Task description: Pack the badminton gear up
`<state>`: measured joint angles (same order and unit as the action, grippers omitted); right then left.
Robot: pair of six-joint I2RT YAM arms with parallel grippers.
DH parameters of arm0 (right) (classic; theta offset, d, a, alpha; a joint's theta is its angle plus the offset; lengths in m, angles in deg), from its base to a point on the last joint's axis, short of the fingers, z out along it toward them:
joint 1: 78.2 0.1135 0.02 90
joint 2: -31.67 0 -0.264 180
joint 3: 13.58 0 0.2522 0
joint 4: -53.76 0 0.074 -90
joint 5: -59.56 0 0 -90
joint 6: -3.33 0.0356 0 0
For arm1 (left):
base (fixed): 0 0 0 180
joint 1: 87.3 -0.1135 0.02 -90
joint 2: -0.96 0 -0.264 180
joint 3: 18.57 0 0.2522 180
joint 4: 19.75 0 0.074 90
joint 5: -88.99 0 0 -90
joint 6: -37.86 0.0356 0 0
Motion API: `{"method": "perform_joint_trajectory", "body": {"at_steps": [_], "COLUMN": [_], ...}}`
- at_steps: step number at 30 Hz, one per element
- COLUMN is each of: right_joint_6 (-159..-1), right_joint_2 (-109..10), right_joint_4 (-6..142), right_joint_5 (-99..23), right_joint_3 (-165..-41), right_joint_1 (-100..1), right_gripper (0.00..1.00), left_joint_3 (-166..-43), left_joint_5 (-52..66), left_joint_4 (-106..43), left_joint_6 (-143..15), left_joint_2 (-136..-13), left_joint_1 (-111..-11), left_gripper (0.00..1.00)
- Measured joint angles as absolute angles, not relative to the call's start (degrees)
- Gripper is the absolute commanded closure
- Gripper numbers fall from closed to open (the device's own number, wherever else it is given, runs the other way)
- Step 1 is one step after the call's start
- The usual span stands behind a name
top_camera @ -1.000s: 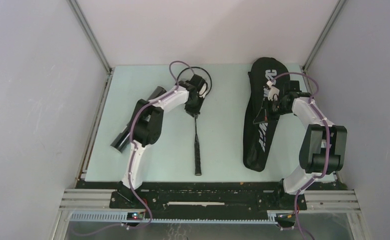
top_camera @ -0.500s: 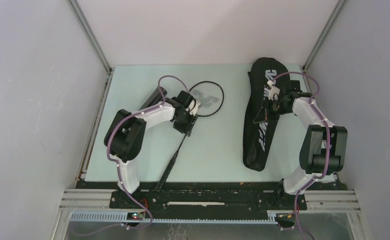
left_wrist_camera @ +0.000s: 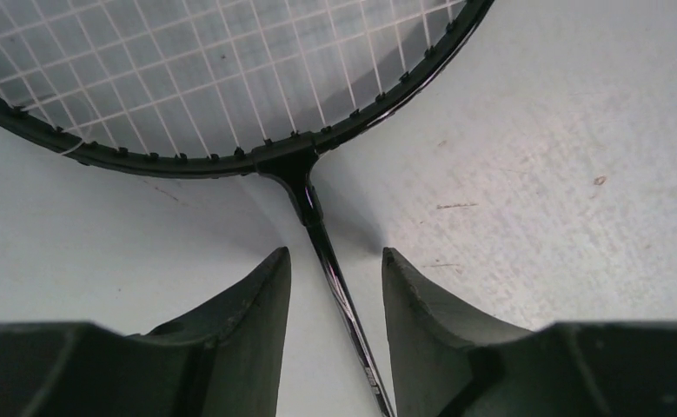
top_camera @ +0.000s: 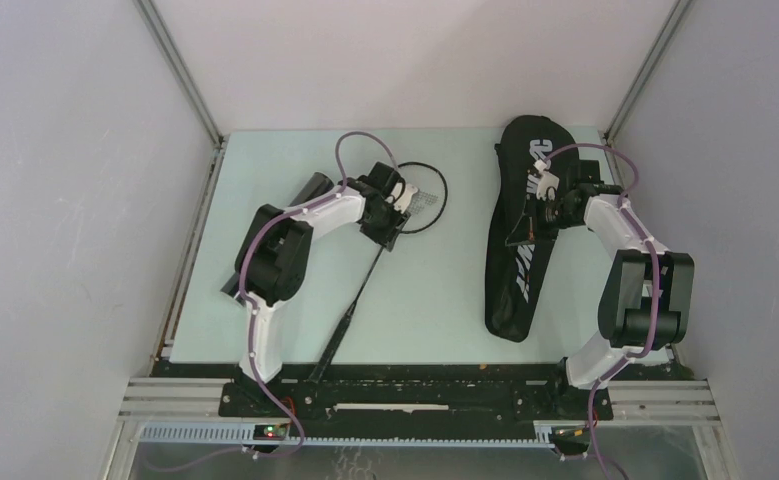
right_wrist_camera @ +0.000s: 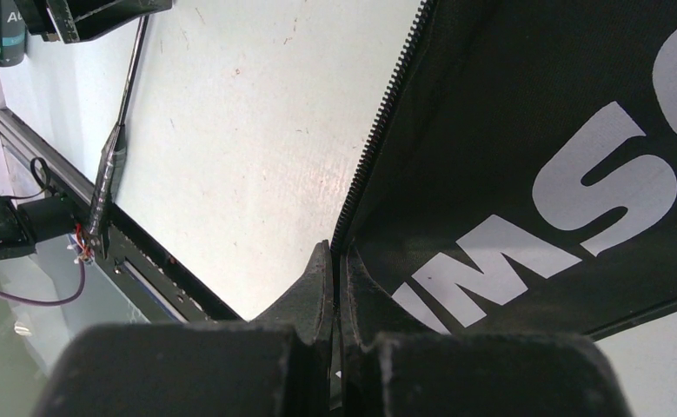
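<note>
From above, the racket [top_camera: 420, 197] lies on the surface [top_camera: 445, 300] left of centre, its head toward the far side and its shaft slanting down-left, so the handle reaches the near edge. The left gripper [top_camera: 389, 216] sits over the throat, just below the head. A tube [top_camera: 314, 186] lies along the left side, mostly hidden by the left arm. The bag [top_camera: 518, 262] lies lengthwise on the right, with the right gripper [top_camera: 545, 212] at its left edge. In the left wrist view, the left gripper [left_wrist_camera: 335, 300] stands partly open, its fingers [left_wrist_camera: 252, 308] either side of the racket [left_wrist_camera: 295, 165] shaft, gaps showing on both sides. In the right wrist view, the right gripper [right_wrist_camera: 335, 261] is pinched tight on the zipper edge of the bag [right_wrist_camera: 534, 130], whose white lettering faces up. The racket [right_wrist_camera: 109, 165] handle shows far left.
</note>
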<state>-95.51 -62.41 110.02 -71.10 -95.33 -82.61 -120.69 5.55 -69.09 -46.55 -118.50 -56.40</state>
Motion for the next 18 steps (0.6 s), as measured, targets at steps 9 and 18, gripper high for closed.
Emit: {"method": "perform_joint_trajectory", "body": {"at_steps": [9, 18], "right_joint_6": [-95.6, -96.84], "right_joint_2": [-62.41, -61.19], "right_joint_4": [110.11, 111.03], "right_joint_5": [-71.87, -70.25], "right_joint_3": [-95.33, -95.33], "right_joint_1": [-82.57, -81.6], "right_gripper": [1.0, 1.0], "left_joint_3": [-123.88, -118.42], "left_joint_5": [4.55, 3.61], "left_joint_4": [-70.9, -65.11], "left_joint_6": [-47.12, -51.58], "left_joint_2": [-121.01, -117.89], "left_joint_1": [-56.4, -56.58], "left_gripper": [0.83, 1.0]}}
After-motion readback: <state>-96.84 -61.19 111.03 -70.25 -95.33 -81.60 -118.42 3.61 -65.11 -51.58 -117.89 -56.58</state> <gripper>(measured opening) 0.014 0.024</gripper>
